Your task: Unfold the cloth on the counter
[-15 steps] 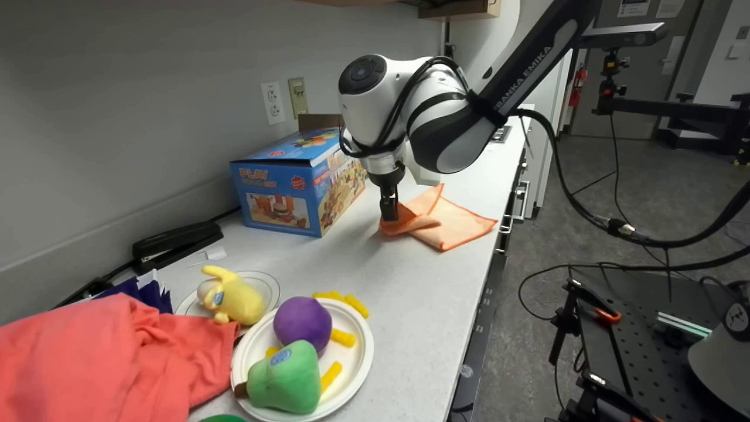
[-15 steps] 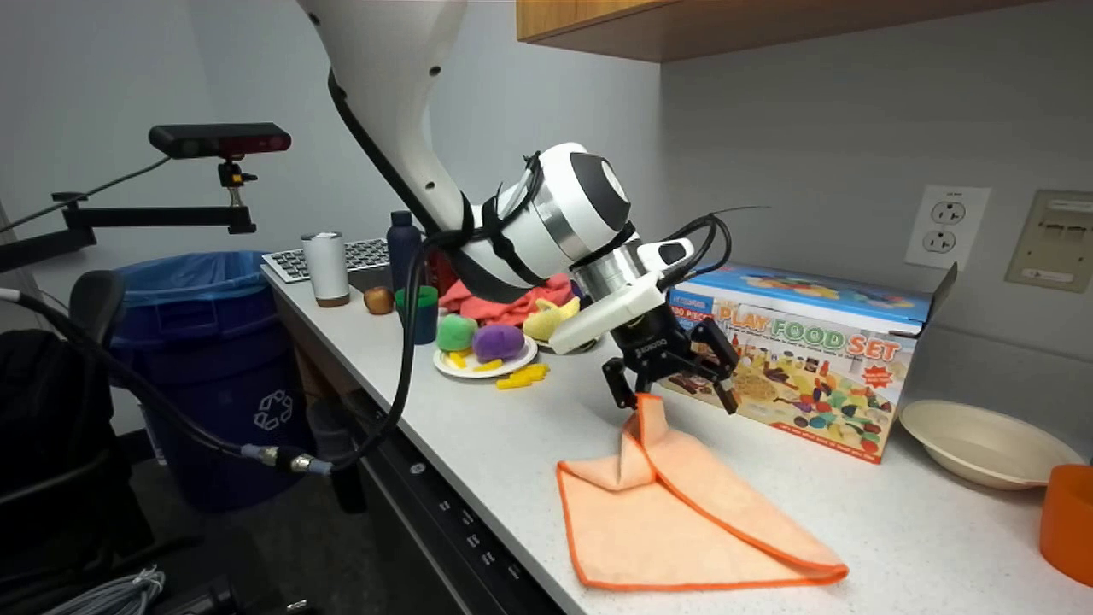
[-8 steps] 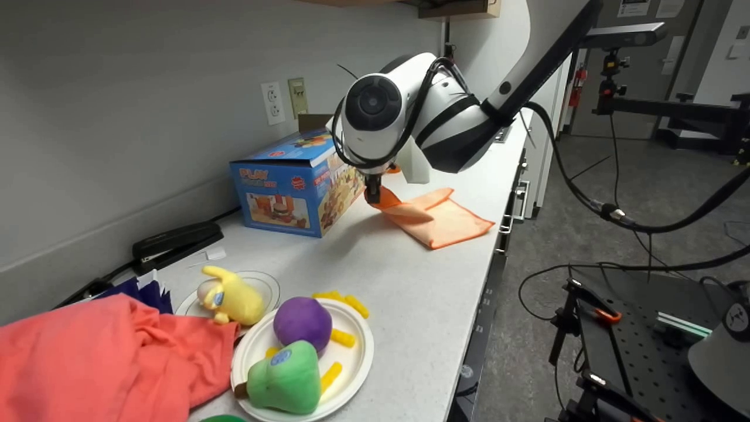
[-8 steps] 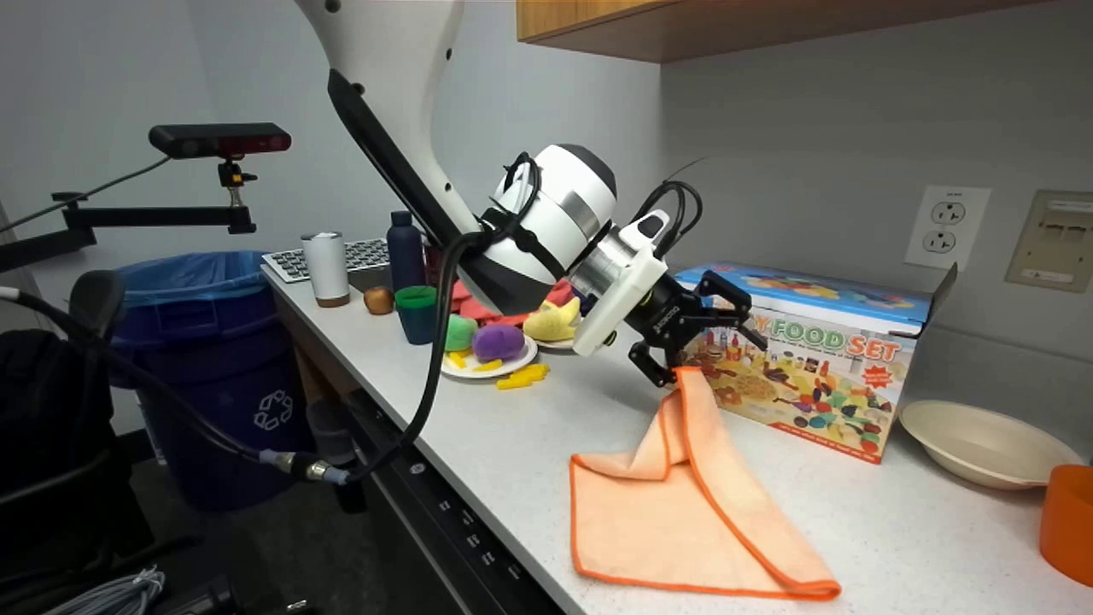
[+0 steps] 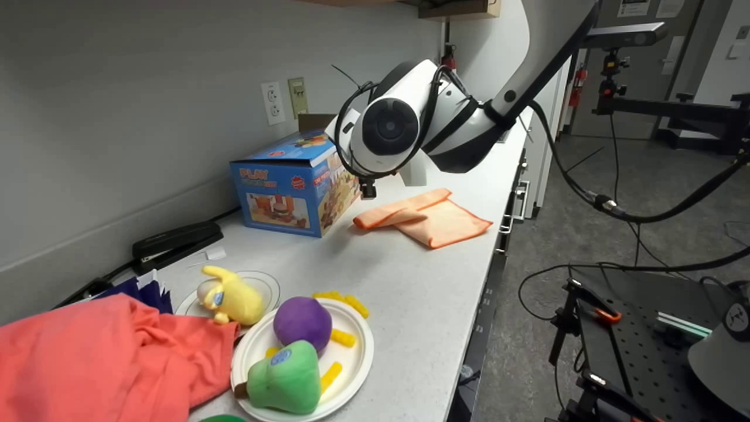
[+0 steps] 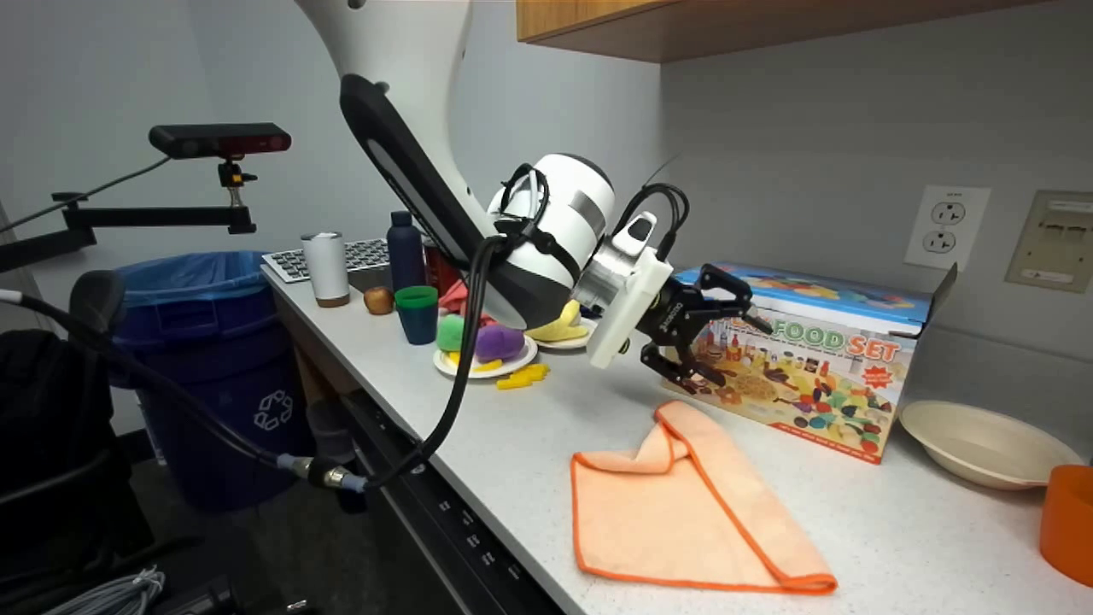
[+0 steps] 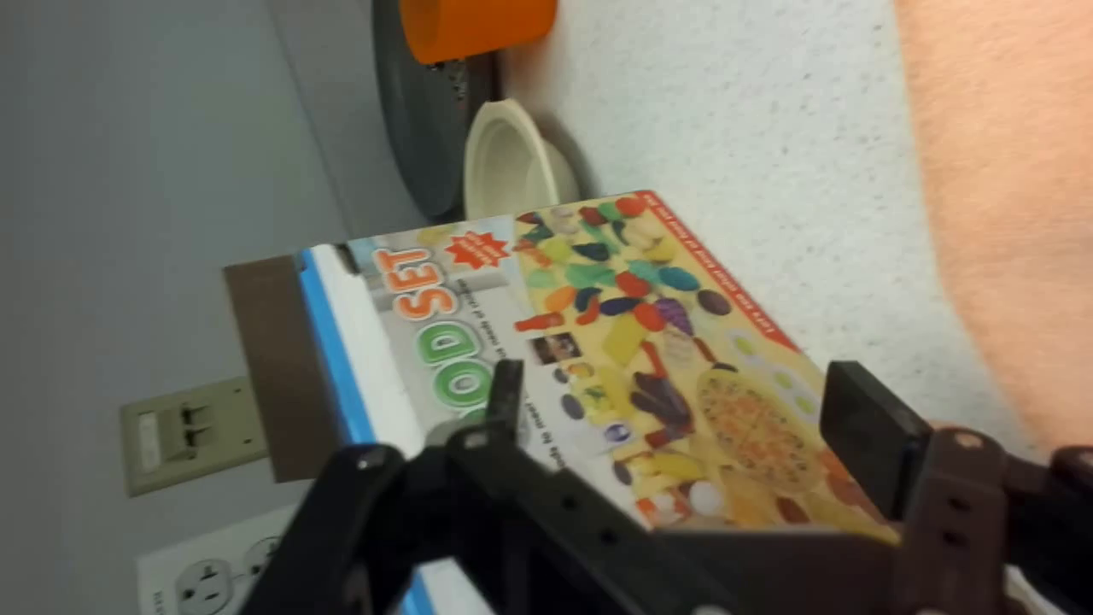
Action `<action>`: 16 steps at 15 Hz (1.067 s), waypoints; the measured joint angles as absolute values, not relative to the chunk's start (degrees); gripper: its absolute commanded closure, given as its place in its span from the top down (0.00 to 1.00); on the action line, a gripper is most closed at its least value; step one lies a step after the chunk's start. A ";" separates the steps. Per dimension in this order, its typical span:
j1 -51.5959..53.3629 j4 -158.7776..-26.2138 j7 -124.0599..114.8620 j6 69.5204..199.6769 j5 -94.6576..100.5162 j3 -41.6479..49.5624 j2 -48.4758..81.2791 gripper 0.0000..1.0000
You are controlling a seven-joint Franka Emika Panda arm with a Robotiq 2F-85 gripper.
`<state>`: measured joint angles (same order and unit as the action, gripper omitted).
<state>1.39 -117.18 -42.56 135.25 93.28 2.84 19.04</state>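
The salmon-orange cloth (image 6: pixel 666 521) lies on the light grey counter (image 5: pixel 404 305). Its near part is spread flat, while the far side is folded over in a long flap that narrows to a rounded end (image 6: pixel 683 418) toward the box. Just above and beyond that end hangs my gripper (image 6: pixel 739 350), tilted toward the box, apart from the cloth. In the wrist view the gripper (image 7: pixel 679 384) has its fingers wide apart, with the box face showing beyond them. A strip of the cloth (image 7: pixel 1016 188) shows at the right there.
The colourful toy box (image 6: pixel 811 376) stands against the wall, close to my fingertips. A beige bowl (image 6: pixel 990 444) and an orange cup (image 6: pixel 1067 530) are beside it. Farther along are a plate (image 5: pixel 364 351) with plush food and a bunched coral-red fabric (image 5: pixel 88 363).
The cloth's far end hung raised from my lower finger; now it has dropped onto the counter. My gripper has lifted and tilted up toward the box.
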 measured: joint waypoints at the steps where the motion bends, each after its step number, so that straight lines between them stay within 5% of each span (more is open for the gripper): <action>1: 0.50 -117.33 -39.50 137.19 90.20 2.40 19.20 0.92; 8: -4.43 -119.93 -12.04 145.19 62.41 0.97 18.43 1.00; 16: -20.12 -127.19 21.39 140.90 30.71 -15.28 13.60 1.00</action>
